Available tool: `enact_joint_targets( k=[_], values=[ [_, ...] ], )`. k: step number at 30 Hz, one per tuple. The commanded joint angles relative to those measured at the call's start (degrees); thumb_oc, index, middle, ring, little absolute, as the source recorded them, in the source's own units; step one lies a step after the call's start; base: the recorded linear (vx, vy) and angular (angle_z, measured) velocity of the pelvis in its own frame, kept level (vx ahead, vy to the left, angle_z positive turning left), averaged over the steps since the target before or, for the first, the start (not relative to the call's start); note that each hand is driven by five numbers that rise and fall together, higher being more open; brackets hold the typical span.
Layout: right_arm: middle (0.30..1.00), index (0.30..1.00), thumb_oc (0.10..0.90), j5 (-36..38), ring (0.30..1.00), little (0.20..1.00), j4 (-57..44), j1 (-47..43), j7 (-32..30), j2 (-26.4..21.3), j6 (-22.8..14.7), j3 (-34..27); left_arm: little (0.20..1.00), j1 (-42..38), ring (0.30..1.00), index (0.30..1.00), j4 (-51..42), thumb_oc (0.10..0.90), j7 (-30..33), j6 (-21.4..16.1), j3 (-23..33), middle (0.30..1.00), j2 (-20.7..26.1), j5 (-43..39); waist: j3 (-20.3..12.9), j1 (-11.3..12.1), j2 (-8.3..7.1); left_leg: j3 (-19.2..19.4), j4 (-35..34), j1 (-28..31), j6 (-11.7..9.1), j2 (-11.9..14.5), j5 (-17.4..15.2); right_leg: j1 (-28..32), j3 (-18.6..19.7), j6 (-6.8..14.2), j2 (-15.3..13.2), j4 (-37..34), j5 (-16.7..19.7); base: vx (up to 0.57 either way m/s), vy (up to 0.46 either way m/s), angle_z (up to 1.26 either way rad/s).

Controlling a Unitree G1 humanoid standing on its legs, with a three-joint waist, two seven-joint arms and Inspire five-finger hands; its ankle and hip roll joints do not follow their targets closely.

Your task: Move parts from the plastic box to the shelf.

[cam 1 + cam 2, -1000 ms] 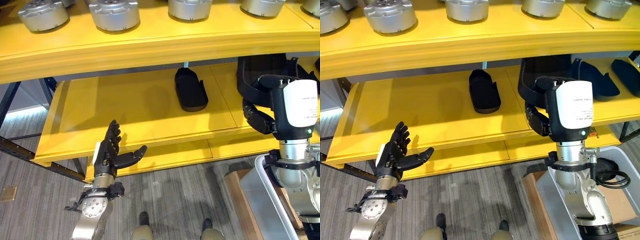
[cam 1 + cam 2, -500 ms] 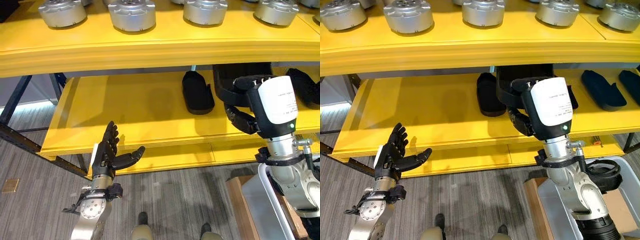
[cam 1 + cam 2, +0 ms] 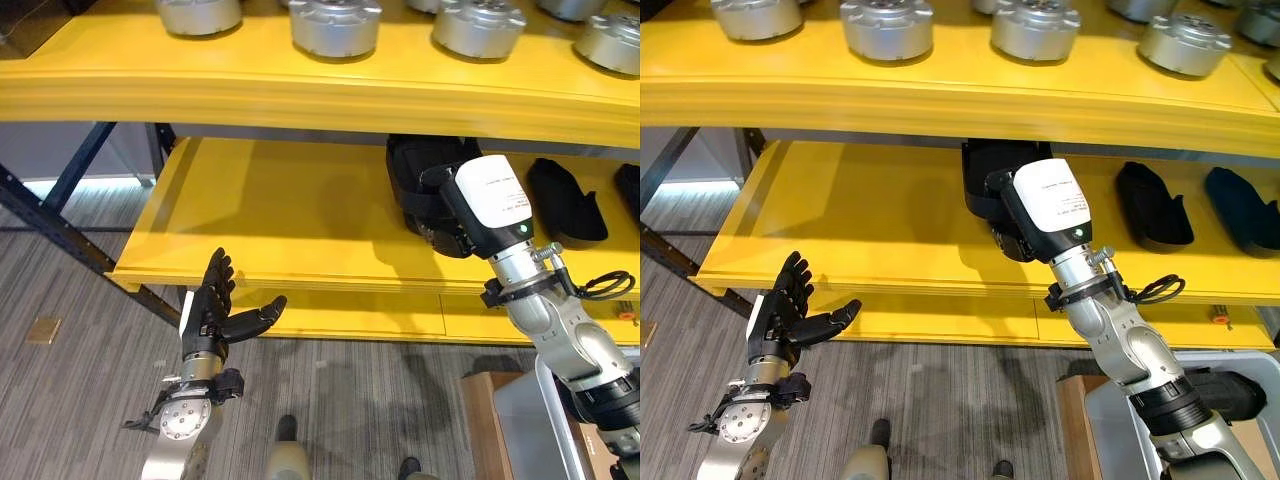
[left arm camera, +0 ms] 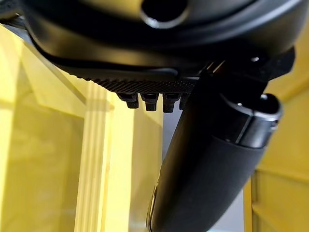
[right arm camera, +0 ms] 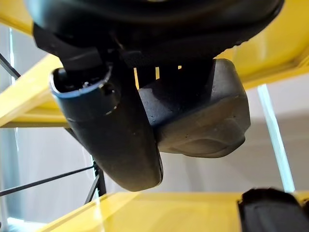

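Observation:
My right hand (image 5: pixel 110 131) is shut on a bulky black part (image 5: pixel 205 115), thumb against its side. The part (image 3: pixel 418 178) hangs just above the yellow lower shelf (image 3: pixel 280 210), under the upper shelf's lip, with my white-covered right wrist in front of it. Two slim black parts (image 3: pixel 1152 205) (image 3: pixel 1245 210) lie on the lower shelf to its right. My left hand (image 3: pixel 213 311) is open, raised in front of the lower shelf's front edge and holding nothing. A corner of the grey plastic box (image 3: pixel 1112 432) shows at the lower right.
Several round silver parts (image 3: pixel 335 22) stand in a row on the yellow upper shelf (image 3: pixel 200 95). The left half of the lower shelf is bare. Dark frame struts (image 3: pixel 60 205) slant at the shelf's left end. A brown board (image 3: pixel 490 425) lies beside the box.
The whole view has shifted. My right arm has carried the black part leftward and further in over the lower shelf. The left hand keeps its open pose.

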Motion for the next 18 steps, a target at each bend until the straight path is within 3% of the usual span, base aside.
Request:
enact_joint_targets(
  k=[1,18],
  values=[
    [0.300,0.300,0.400,4.09,0.300,0.300,-0.43,-15.33,-4.40,0.64,-0.04,-0.30,1.000,-3.20,1.000,1.000,-5.60,0.900,0.84,-5.68,2.46,1.000,4.52,0.05,-2.07,0.55,-1.91,0.97,4.32,-2.61,-0.07,4.21,-2.53,2.19,3.48,-0.31,-2.89,2.71,-2.50,-0.04,0.000,0.12],
    [0.300,0.300,0.400,10.95,0.300,0.300,15.34,-31.68,-7.54,6.02,3.41,4.85,1.000,-5.11,1.000,1.000,-5.95,0.900,0.67,-6.24,0.55,1.000,7.73,-2.50,1.36,4.53,-0.71,-3.02,7.55,-8.20,0.75,2.21,-2.73,-0.14,1.22,-0.97,-3.24,5.20,-2.93,-0.04,0.004,0.14]
  ],
)
